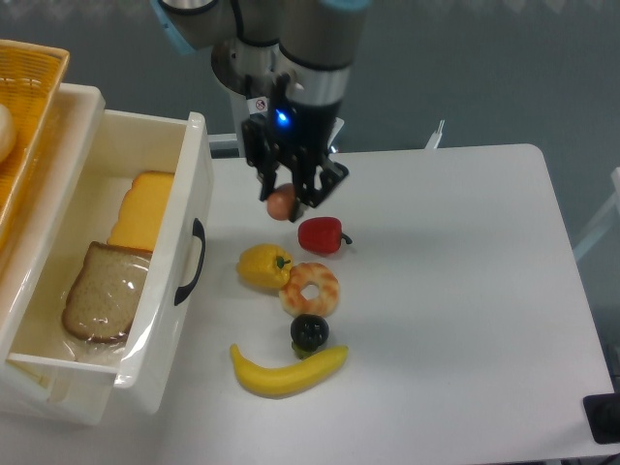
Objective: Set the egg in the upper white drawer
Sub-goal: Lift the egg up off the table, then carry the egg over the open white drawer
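Camera view, fixed, high over the white table. At the table's left edge the upper white drawer stands pulled open, black handle facing the table's middle. Inside it lie a slice of brown bread and what appears to be a slab of yellow cheese, though wrapping glare makes that uncertain. A yellow wicker basket sits beyond the drawer at the far left.

Near the table's rear edge the UR5e arm carries its gripper with the fingers closed around the egg, which is clear of the table surface, between the drawer's front wall and the red pepper.

Toward the front edge lie a banana, a yellow pepper, a glazed donut and a small dark round item.

Assessment: the transport step is in hand. The next move calls for travel leftward over the drawer's front wall, then lowering and release on bare floor beside the bread.
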Controlling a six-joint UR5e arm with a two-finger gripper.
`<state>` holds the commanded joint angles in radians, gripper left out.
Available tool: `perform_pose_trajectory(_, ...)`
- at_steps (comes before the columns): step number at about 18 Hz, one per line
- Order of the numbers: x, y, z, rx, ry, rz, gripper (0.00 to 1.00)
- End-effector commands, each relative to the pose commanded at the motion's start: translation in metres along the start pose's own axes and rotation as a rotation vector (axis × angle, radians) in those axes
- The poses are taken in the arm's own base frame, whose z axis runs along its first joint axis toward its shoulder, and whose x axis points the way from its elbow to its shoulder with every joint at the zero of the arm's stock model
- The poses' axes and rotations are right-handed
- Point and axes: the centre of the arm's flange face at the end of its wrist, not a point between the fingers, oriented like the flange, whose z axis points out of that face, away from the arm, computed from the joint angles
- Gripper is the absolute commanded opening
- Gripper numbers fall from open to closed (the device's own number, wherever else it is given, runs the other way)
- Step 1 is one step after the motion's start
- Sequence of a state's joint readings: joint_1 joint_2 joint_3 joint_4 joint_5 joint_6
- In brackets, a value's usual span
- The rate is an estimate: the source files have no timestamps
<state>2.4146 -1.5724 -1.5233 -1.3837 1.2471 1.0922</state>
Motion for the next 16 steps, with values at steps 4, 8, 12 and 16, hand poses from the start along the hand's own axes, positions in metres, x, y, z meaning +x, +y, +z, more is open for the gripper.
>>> perform_pose_trajectory(4,0.028,-0.024,0.007,0.006,0.02,0.084,0.24)
perform_pose_trajectory(8,0.049,-0.042,0.016,0.009,0.043,0.206,0.24)
perform_pose_trajectory(12,0.064,-0.054,0.029,0.003,0.073,0.291,0.24)
perform_pose_trajectory(16,0.086,-0.069,0.047,-0.007,0.118,0.356,0.24)
